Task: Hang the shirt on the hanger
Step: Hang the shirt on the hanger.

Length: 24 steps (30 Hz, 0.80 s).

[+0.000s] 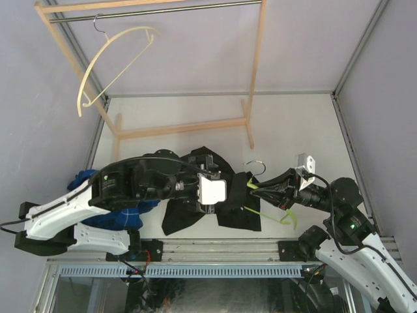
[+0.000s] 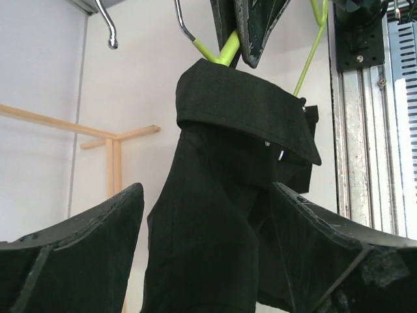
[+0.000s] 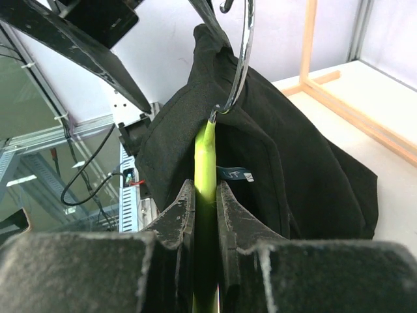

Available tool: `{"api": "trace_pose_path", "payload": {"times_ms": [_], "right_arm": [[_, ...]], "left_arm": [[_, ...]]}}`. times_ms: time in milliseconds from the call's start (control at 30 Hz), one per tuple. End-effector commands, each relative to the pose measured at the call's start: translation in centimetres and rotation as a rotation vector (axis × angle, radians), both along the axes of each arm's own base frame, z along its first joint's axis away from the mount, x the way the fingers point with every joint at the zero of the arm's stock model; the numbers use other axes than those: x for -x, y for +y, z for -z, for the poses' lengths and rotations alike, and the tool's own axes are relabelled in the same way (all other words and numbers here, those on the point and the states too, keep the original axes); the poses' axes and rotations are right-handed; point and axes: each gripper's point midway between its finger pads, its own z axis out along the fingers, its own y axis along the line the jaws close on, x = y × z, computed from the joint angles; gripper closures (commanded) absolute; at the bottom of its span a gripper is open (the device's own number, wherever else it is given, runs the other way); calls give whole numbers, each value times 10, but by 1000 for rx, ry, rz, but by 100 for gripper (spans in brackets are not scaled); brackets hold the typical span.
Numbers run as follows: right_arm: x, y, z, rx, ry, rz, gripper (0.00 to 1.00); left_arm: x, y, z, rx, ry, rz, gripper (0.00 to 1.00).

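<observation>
The black shirt (image 1: pixel 238 208) hangs bunched between the two arms, its folded collar (image 2: pixel 247 111) draped over the neck of the lime-green hanger (image 1: pixel 287 218). My right gripper (image 3: pixel 205 189) is shut on the hanger's green neck, just below the silver hook (image 3: pixel 244 59). In the top view it (image 1: pixel 258 187) holds the hanger above the table's front. My left gripper (image 2: pixel 207 189) stands open, its jaws wide apart on either side of the hanging shirt body (image 2: pixel 208 235). The far hanger arm is hidden inside the cloth.
A cream hanger (image 1: pixel 111 59) hangs from the rail of the wooden rack (image 1: pixel 182 127) at the back. A blue plaid shirt (image 1: pixel 85 179) lies under the left arm. An aluminium rail (image 1: pixel 215 246) runs along the near edge.
</observation>
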Motion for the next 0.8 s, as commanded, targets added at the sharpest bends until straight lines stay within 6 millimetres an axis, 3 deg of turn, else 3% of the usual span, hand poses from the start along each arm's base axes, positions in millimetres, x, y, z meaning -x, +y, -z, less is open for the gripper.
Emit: {"api": "trace_pose_path", "payload": {"times_ms": [0,267,500,767], "right_arm": [[16,-2,-39,-55,-130,-62,100],[24,2,-38,-37,-131,-121,100],[25,10,-33,-10,-132,-161,100],[25,11,-32,-2,-142,-153,100]], "left_arm": [[0,-3,8,-18,17,5,21],[-2,-8,14,-29,32,2,32],[14,-20,19,-49,104,87,40],[19,-23,29,-82,140,100,66]]}}
